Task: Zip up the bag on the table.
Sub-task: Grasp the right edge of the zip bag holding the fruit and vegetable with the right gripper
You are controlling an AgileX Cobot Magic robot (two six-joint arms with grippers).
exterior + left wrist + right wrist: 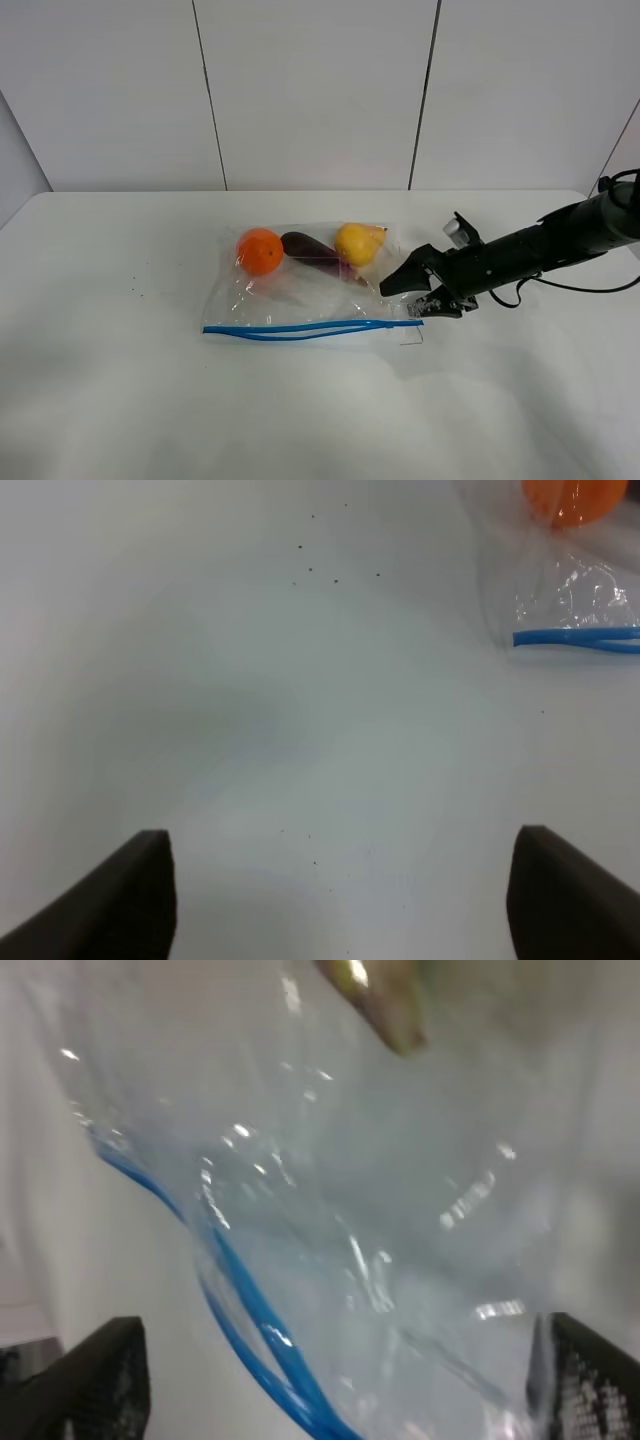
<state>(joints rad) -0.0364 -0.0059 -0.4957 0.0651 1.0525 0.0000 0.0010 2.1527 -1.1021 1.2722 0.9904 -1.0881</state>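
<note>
The clear bag [300, 290] lies on the white table [120, 380]. Inside it are an orange [260, 250], a purple eggplant [312, 250] and a yellow pear [358, 243]. Its blue zipper strip [310, 327] runs along the near edge, with its two lines apart in the middle. My right gripper [405, 298] is open at the strip's right end. In the right wrist view, the bag's plastic and blue strip [250, 1310] lie between the spread fingers of this gripper [340, 1390]. My left gripper [340, 900] is open and empty above bare table. The bag's left corner [575, 600] is ahead of it.
A white panelled wall [320, 90] stands behind the table. The right arm [540, 245] reaches in from the right edge with a cable hanging below it. A few dark specks [320, 565] dot the table left of the bag. The left arm does not show in the exterior view.
</note>
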